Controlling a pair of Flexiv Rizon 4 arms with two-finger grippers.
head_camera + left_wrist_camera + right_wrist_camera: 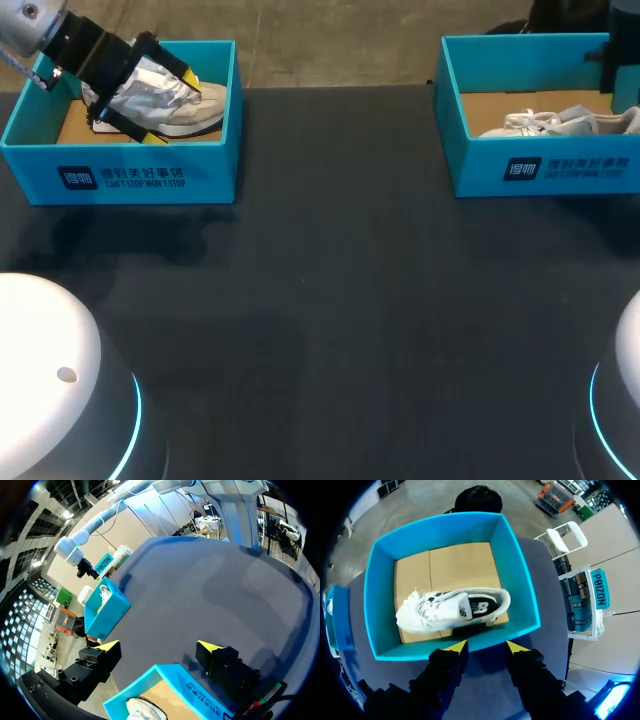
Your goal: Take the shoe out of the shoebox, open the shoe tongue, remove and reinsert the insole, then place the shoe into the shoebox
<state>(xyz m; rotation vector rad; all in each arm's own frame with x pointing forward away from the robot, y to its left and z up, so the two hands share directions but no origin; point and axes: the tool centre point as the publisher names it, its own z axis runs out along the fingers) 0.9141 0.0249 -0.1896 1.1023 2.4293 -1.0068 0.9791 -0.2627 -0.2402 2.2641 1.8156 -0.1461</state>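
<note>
Two boxes [130, 178] [545, 168] at the desk's [330, 300] far corners; left gripper [159, 646] straddles left shoe [195, 105], right gripper [486, 647] hovers above right shoe [452, 610], fingers [457, 646] spread for grasping.

The desk [330, 320] before me is a dark, almost black sheet with a dull, faintly speckled face. It runs the full width of my head view, and soft shadows lie on it near its far edge and closer to me.
</note>
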